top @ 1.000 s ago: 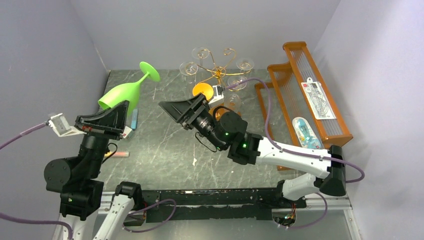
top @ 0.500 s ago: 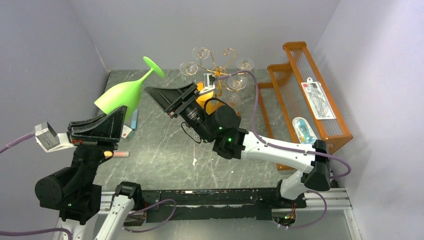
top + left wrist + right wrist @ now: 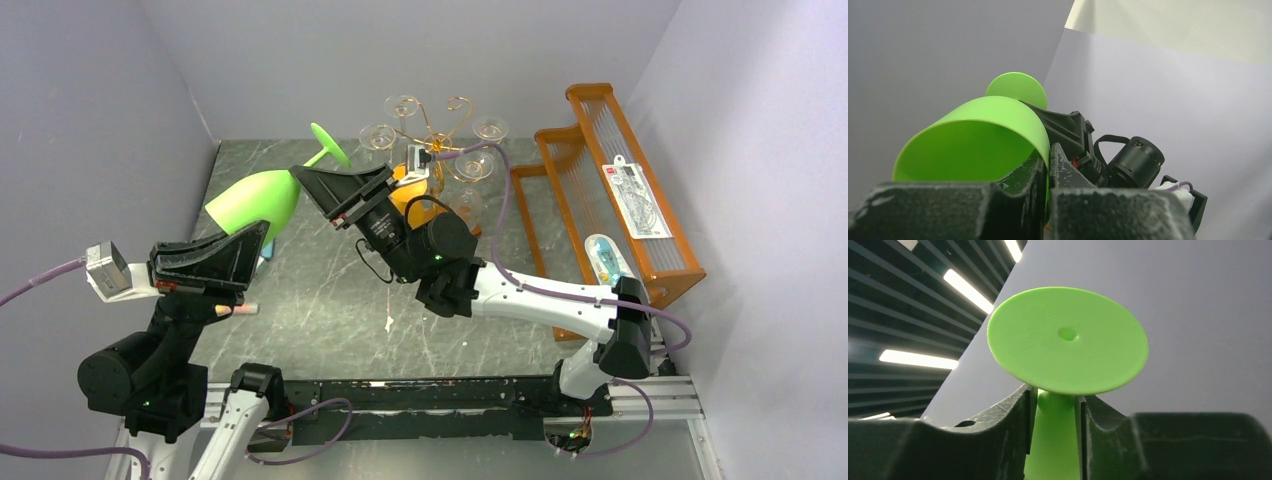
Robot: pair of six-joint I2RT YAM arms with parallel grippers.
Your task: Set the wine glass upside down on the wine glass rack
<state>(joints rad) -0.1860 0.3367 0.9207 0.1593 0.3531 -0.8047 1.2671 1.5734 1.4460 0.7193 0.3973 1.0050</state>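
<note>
The wine glass [image 3: 255, 200] is bright green plastic, tilted in the air with its foot [image 3: 330, 145] up and to the right. My left gripper [image 3: 262, 232] is shut on the bowl's rim, one finger inside and one outside, as the left wrist view [image 3: 1049, 170] shows on the glass [image 3: 978, 135]. My right gripper [image 3: 305, 178] is closing on the stem [image 3: 1055, 435] just under the foot [image 3: 1068, 340], with a finger on each side [image 3: 1054, 402]. The gold wire wine glass rack [image 3: 432, 125] stands behind the right arm. Its base is hidden.
Clear glasses [image 3: 378, 137] hang on the rack's scroll arms. An orange wooden slatted shelf [image 3: 610, 190] with packaged items stands at the right. A pink object [image 3: 238, 309] and a blue one [image 3: 265, 255] lie on the marble tabletop near the left arm.
My left gripper has carried the glass a little up and to the front. My right gripper has moved left and back to the stem and is closing round it.
</note>
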